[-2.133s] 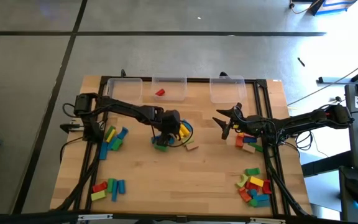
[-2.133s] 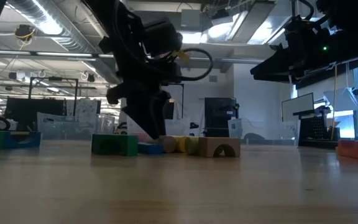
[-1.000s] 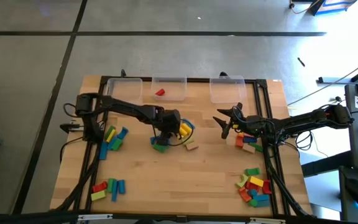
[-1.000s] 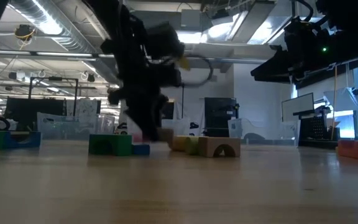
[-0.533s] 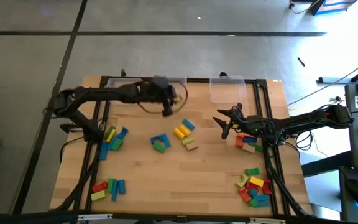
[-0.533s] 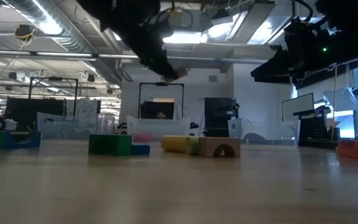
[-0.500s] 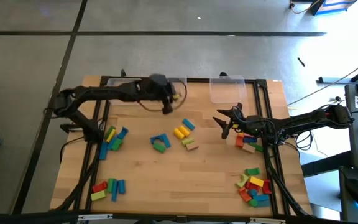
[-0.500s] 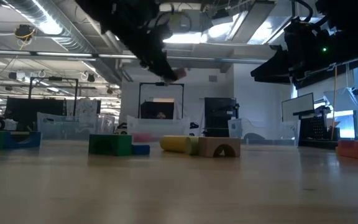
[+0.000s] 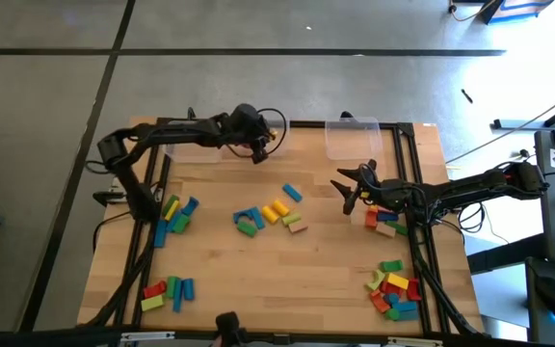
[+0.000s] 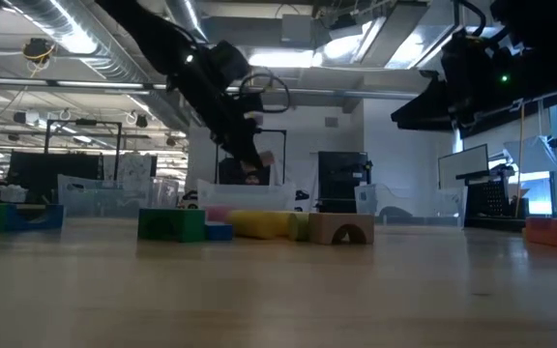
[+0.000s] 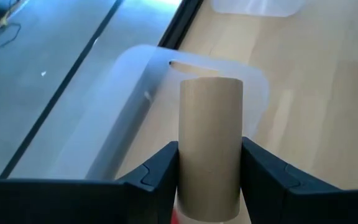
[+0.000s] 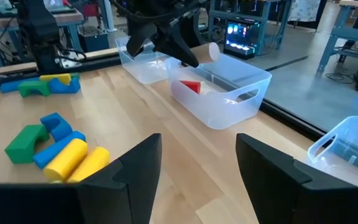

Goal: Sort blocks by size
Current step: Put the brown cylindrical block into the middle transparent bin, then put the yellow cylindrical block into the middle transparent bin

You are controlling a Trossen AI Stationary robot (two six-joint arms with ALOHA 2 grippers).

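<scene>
My left gripper [image 9: 258, 152] hangs above the middle clear bin [image 9: 276, 138] at the table's far edge, shut on a plain wood-coloured cylinder block [image 11: 210, 149]. A red block [image 12: 191, 86] lies in that bin. My right gripper [image 9: 348, 193] is open and empty above the table, right of centre; its fingers show in the right wrist view [image 12: 194, 180]. A green arch and blue blocks [image 9: 249, 220], yellow cylinders [image 9: 276, 210] and a wood block [image 9: 295, 225] lie at the centre. My left gripper pinches the cylinder's round side [image 11: 185, 180] between its two fingers, near the cylinder's back end. The cylinder lies along the fingers and sticks out forward past the fingertips [image 11: 260, 168]. It is lifted clear, above the bin [image 11: 135, 112].
Two more clear bins stand at the far edge, left [image 9: 193, 135] and right [image 9: 353, 138]. Block piles lie at the left [image 9: 173, 214], near left [image 9: 167, 291], right [image 9: 383, 220] and near right [image 9: 395, 289]. A black frame rail [image 9: 152, 193] borders the table.
My left gripper has risen from the centre cluster of blocks with the wood-coloured cylinder and gone toward the table's far edge, ending above the middle bin. The cylinder is lifted clear of the table. My right arm has kept still.
</scene>
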